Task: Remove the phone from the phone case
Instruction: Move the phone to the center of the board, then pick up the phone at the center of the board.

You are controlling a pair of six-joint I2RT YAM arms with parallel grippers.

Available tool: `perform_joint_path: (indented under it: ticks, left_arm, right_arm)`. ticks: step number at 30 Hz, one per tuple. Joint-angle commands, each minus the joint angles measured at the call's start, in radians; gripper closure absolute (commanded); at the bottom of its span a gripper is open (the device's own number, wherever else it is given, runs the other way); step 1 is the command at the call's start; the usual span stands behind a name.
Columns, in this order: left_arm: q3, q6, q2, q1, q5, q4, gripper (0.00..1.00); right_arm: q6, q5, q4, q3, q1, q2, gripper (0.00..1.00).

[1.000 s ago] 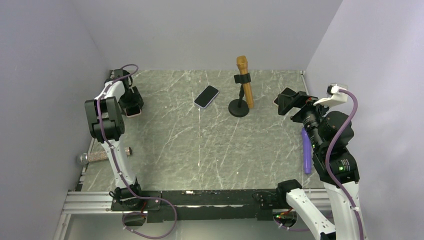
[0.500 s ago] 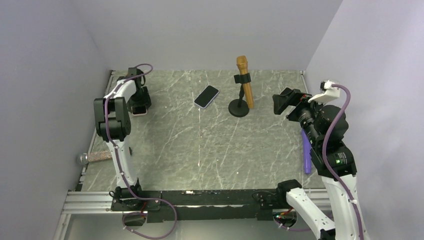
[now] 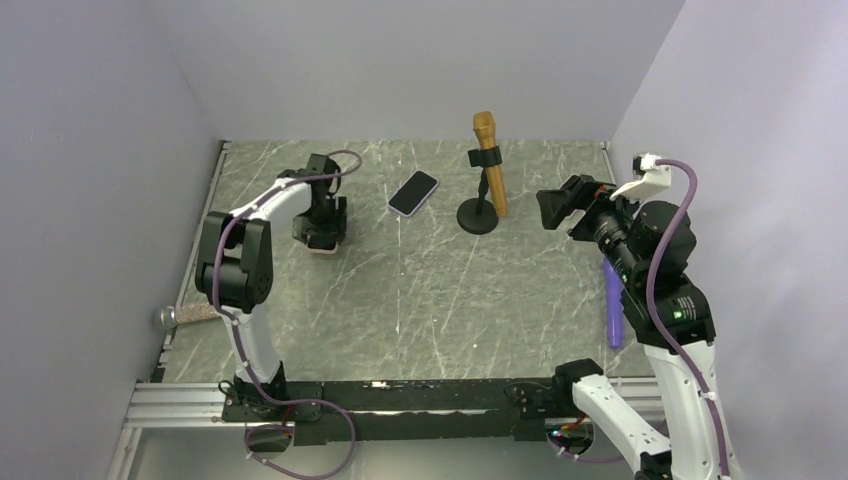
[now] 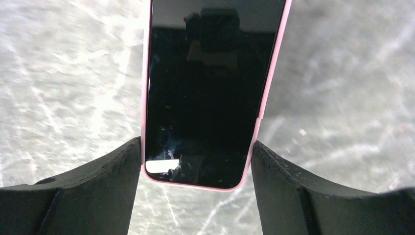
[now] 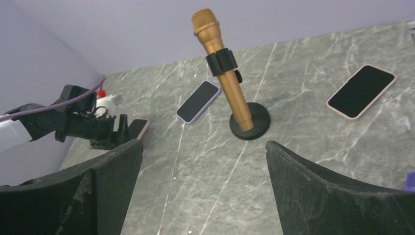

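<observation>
**Left gripper has the pink-cased phone clamped; right one gapes over the table**

The left gripper (image 3: 322, 232) sits in the left-centre of the overhead view, its arm arched out over the marbled table (image 3: 400, 300). Its wrist camera shows the two black fingers (image 4: 88, 191) pressed against the long edges of the phone (image 4: 210, 93), one on each side. The dark screen faces the lens and the pink case (image 4: 145, 98) is still wrapped round its rim. The phone's lower rounded corner sits between the fingertips, and the rest runs up out of the top of that frame. Whether it rests on the table or hangs just above it, I cannot tell.

The right gripper (image 3: 558, 207) is raised at the right of the overhead view. It is spread wide and holds nothing; in its own camera the fingers (image 5: 112, 186) fill the bottom corners.

Upper middle of the overhead view, a gold microphone (image 3: 489, 165) is clipped in a black stand (image 3: 479, 217). A second phone (image 3: 413, 193) lies flat just left of that, screen up. The right wrist view shows a third phone (image 5: 361, 91) lying at the right of its frame. A purple object (image 3: 612, 300) lies along the table's right edge.
</observation>
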Motion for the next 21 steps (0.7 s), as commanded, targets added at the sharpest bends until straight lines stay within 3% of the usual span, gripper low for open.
perform_joint_path:
  ticks: [1,9,10,12,13,21]
  left_arm:
    - [-0.045,0.024,-0.08,-0.076,0.057,0.006,0.99]
    - [0.021,0.053,0.004,-0.089,0.067,-0.01,0.47]
    - [0.028,0.054,0.01,-0.089,0.071,-0.007,0.38]
    - [0.056,0.054,0.033,-0.087,0.074,-0.013,0.1]
    - [0.074,0.052,0.049,-0.083,0.078,-0.017,0.03]
    - [0.264,0.081,0.203,-0.068,0.089,-0.086,0.01]
  right_arm:
    - [0.033,-0.08,0.033,0.016,-0.003,0.014,0.0]
    - [0.019,-0.093,0.022,0.035,-0.003,0.032,0.0]
    - [0.018,-0.089,0.023,0.033,-0.003,0.03,0.0]
    - [0.017,-0.089,0.028,0.028,-0.002,0.023,0.0]
    - [0.018,-0.088,0.031,0.024,-0.003,0.02,0.0]
    - [0.018,-0.095,0.033,0.018,-0.003,0.033,0.0]
